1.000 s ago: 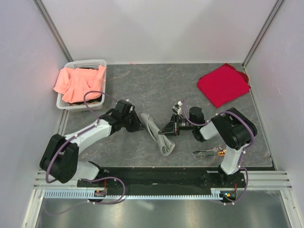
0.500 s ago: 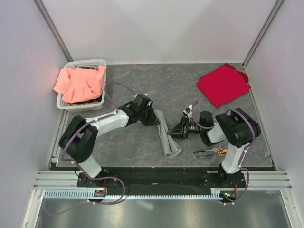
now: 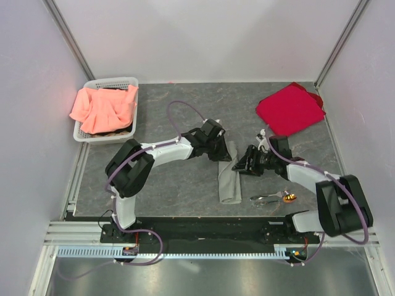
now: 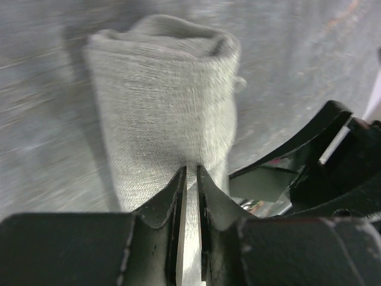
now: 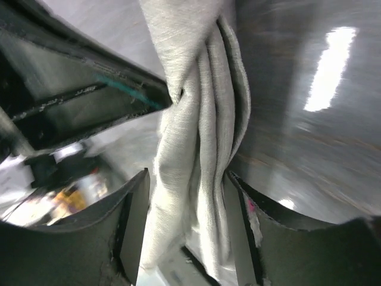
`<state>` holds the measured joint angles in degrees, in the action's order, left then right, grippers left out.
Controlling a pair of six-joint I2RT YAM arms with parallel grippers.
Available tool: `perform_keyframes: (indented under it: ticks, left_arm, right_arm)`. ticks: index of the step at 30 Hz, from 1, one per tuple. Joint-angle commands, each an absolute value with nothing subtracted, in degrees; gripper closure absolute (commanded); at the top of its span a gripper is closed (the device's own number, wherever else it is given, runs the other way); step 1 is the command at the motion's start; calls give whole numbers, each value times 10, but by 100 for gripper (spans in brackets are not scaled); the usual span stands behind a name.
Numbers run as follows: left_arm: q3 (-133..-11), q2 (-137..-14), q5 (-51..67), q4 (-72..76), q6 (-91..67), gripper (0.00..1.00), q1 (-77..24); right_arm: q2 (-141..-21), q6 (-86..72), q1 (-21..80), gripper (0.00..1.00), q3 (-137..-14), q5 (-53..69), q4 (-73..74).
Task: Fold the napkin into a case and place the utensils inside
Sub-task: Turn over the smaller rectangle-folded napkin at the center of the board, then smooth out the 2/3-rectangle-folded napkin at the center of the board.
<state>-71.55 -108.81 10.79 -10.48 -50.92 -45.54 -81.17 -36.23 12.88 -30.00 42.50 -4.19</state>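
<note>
— Napkin (image 3: 229,179) count?
— One. Grey-green, folded into a narrow strip, laid lengthwise on the grey table (image 3: 173,117), roughly in the middle, between the two arms.
— Grippers?
— Two, both at the far end of that strip. Left gripper (image 3: 225,154) reaching in from the left, right gripper (image 3: 241,165) from the right, close to each other.
— Left one holding anything?
— Clamped on the napkin. Seen from the left wrist: two fingers (image 4: 168,196) almost together, a thin fold of cloth nipped between them, the rest of the strip stretching away across the table.
— And the right?
— Spread apart. Seen from the right wrist: one of the pads (image 5: 134,220) on each side of the bunched folds, several layers of cloth loose in the gap, not squeezed as far as can be told.
— Utensils (image 3: 268,198)?
— One small cluster of silvery pieces, flat on the table, to the right of the napkin's near end, near it but apart, outside the cloth. Too small to count piece by piece. One round orange-brown end (image 3: 290,197) at the right of the cluster.
— Other cloths?
— Two. One red cloth (image 3: 290,110), folded, far right of the table. One salmon-orange cloth (image 3: 102,106), heaped in one white basket (image 3: 114,81) at the far left.
</note>
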Motion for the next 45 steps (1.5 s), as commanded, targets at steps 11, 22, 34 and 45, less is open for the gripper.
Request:
perform_keyframes:
  ticks: [11, 22, 34, 45]
  left_arm:
    - [-802, -1082, 109, -134, -467, 82, -489]
    - [-721, -1046, 163, -120, -453, 84, -475]
    - [-702, -1042, 197, -88, -467, 84, -475]
    - [-516, -790, 6, -83, -531, 82, -421]
  right_arm:
    - [-686, -260, 149, 32, -366, 149, 254]
    - [-636, -374, 309, 59, -312, 99, 233]
    - [-744, -321, 308, 63, -321, -27, 195]
    - [-877, -164, 406, 58, -470, 44, 165]
